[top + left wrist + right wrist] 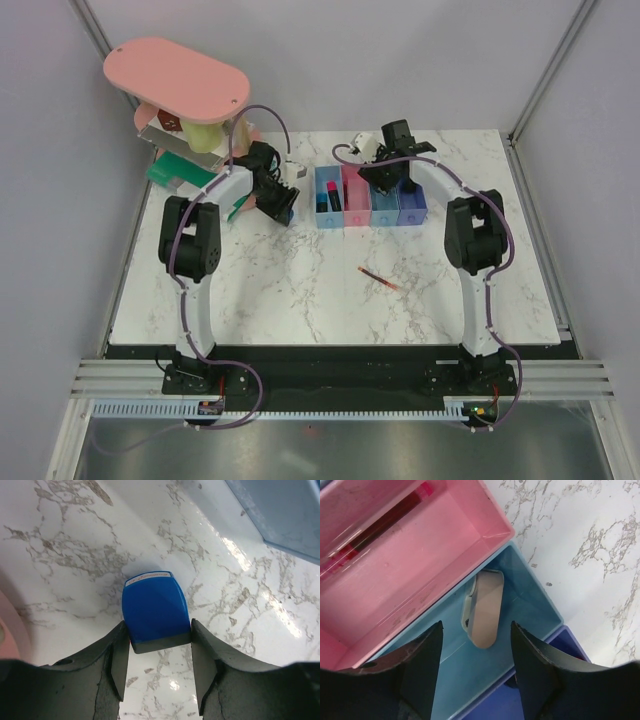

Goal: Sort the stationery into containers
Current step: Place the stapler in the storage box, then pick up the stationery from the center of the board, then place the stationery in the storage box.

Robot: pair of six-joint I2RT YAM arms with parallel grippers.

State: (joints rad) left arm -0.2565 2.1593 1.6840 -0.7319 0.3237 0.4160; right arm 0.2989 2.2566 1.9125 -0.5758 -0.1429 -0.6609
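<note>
Marble table (300, 300), top: left gripper (277, 197) just left of bin row (370, 205), right gripper (388, 172) over it; thin red pen (378, 277) loose before row, nearer right arm | left wrist: jaws pinch small blue-white block (155, 605), long axis pointing away, underside hidden | right wrist: jaws spread, empty; pale pink correction tape lies in row's light-blue bin (535, 605)
</note>
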